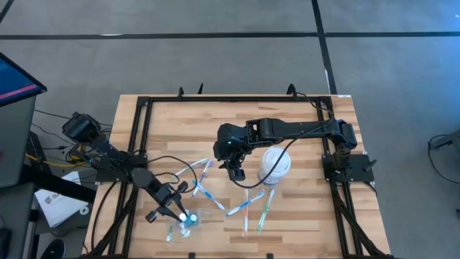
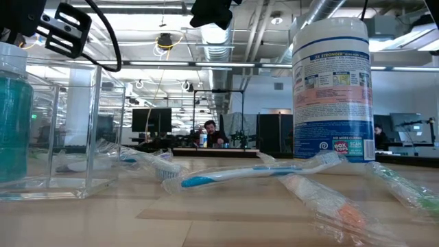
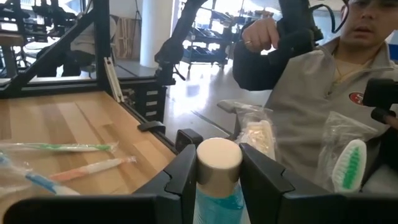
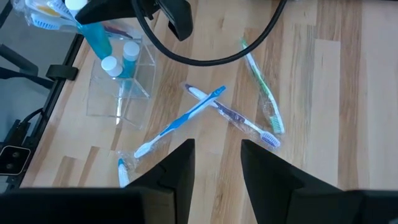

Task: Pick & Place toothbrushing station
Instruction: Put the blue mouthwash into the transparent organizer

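Observation:
My left gripper (image 1: 183,216) is at the table's near left, over a clear plastic box (image 4: 121,93), and is shut on a blue bottle (image 3: 217,204) with a pale cap. Two more white-capped blue bottles (image 4: 118,57) stand in the box. Wrapped toothbrushes lie flat on the wood: a blue one (image 4: 186,118), a green one (image 4: 264,93) and a purple one (image 4: 239,121). Bagged toothbrushes (image 3: 349,163) stand upright just beyond the held bottle. My right gripper (image 4: 214,171) hangs open above the table's middle, tilted down, with nothing between its fingers. My left gripper pinches the bottle at its cap (image 3: 202,168) between its two fingers (image 3: 258,177), one on each side. The fingers come in level. The bottle stands upright between them; whether its base rests in the box cannot be told.
A white wipes tub (image 1: 274,165) stands right of my right gripper. More wrapped toothbrushes (image 1: 248,208) lie near the table's front. A black frame (image 1: 140,126) edges the table. A person in a grey top (image 3: 311,93) is just beyond the near edge.

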`<state>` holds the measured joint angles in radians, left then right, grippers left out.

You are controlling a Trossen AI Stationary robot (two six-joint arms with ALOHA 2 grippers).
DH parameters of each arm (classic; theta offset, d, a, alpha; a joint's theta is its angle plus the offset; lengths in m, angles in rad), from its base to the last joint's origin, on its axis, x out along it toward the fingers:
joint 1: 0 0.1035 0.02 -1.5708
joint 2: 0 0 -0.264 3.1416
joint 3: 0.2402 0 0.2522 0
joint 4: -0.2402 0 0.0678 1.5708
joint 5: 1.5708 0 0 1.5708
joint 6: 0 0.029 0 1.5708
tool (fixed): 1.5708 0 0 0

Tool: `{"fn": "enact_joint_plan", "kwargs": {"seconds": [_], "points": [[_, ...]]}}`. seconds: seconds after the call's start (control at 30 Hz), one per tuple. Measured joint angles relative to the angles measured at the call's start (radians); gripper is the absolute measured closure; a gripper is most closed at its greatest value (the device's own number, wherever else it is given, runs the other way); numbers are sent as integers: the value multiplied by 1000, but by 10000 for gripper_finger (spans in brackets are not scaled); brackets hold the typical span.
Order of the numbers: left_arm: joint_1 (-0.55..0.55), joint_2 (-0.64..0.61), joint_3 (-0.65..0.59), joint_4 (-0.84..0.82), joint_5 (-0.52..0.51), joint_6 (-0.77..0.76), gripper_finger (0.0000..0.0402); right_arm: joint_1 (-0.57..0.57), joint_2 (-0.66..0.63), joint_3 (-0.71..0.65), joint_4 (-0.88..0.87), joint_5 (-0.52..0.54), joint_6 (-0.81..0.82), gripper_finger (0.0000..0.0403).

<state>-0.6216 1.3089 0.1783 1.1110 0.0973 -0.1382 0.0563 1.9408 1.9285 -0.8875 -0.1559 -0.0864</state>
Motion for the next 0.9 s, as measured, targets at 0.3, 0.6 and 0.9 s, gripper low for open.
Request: {"fn": "enact_joint_plan", "kwargs": {"seconds": [0.3, 0.6, 0.9], "points": [[0, 49, 0, 11, -2, 0, 312, 0, 0, 0, -3, 0, 0, 282], [6, 81, 0, 13, 4, 1, 307, 0, 0, 0, -3, 0, 0, 281], [8, 81, 0, 13, -1, -1, 272, 0, 0, 0, -3, 0, -2, 281]]}}
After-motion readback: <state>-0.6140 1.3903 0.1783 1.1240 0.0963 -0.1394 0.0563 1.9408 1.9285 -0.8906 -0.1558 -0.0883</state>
